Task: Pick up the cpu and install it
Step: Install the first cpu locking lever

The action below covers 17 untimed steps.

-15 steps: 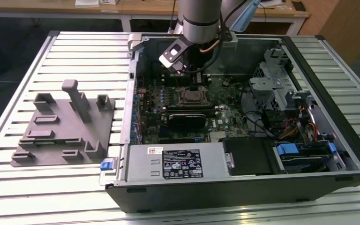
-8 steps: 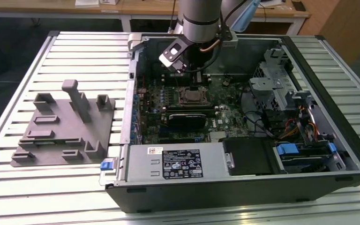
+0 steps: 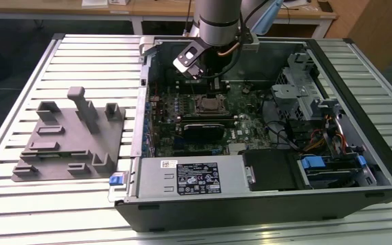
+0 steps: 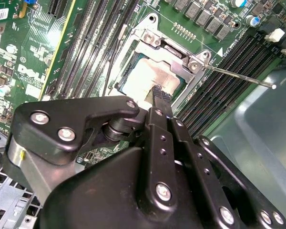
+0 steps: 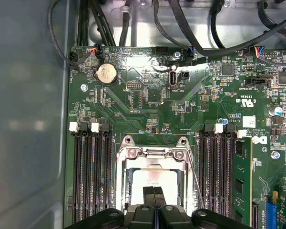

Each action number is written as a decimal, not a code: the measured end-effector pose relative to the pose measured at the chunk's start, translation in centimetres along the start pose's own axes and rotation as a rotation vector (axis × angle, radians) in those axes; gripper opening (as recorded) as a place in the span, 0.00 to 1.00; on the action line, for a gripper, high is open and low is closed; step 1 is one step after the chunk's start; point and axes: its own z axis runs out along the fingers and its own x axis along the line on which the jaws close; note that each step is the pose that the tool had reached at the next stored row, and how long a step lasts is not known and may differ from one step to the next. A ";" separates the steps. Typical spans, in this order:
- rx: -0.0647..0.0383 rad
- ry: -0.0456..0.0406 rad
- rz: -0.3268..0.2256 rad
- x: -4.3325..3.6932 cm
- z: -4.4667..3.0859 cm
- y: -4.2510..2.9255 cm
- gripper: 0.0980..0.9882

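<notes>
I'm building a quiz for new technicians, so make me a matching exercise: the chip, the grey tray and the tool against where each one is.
Things: 1 chip; 2 grey tray; 3 tool.
Places: A on the slatted table beside the computer case; B inside the socket frame; C shut, right over the chip.
Pairs: 1-B, 2-A, 3-C.
</notes>
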 end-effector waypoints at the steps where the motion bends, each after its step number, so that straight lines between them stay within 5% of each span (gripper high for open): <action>1: 0.000 -0.0002 0.000 0.00 -0.01 0.00 0.01; 17: 0.000 -0.0003 0.000 0.04 -1.78 0.07 0.01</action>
